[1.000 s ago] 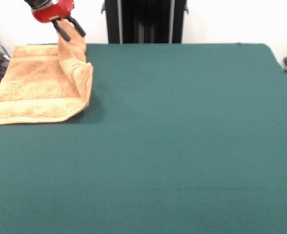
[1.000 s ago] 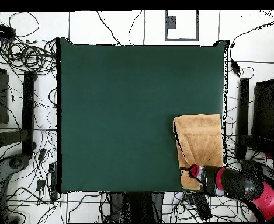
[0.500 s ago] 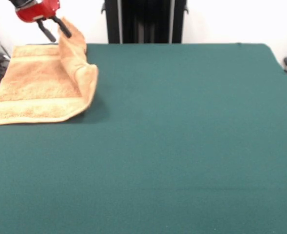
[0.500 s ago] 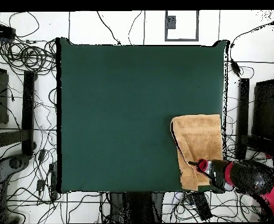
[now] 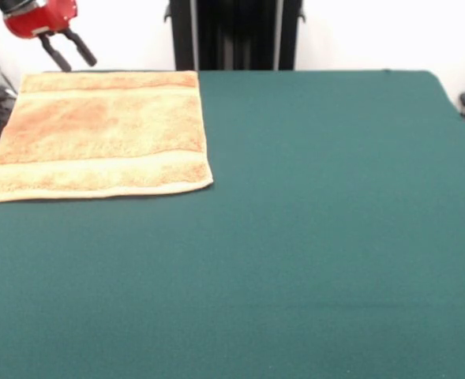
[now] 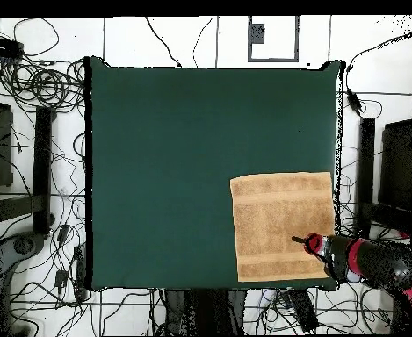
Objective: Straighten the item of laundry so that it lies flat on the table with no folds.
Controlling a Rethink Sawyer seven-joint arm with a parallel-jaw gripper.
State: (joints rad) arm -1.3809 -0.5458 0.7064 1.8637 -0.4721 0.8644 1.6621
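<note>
Towel (image 5: 98, 133) unfolded flat, fingers (image 5: 83, 54) apart, empty

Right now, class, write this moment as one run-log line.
towel: spread flat, no folds visible | table: towel at one corner | gripper: jaws open, empty, above towel

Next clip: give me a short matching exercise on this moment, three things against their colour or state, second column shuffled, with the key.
Column A
1. towel
2. table
3. gripper

Column B
a. open, holding nothing, above the towel
b. dark green, mostly bare
c. orange-tan, spread flat with no folds, at a table corner

Pairs: 1-c, 2-b, 3-a
</note>
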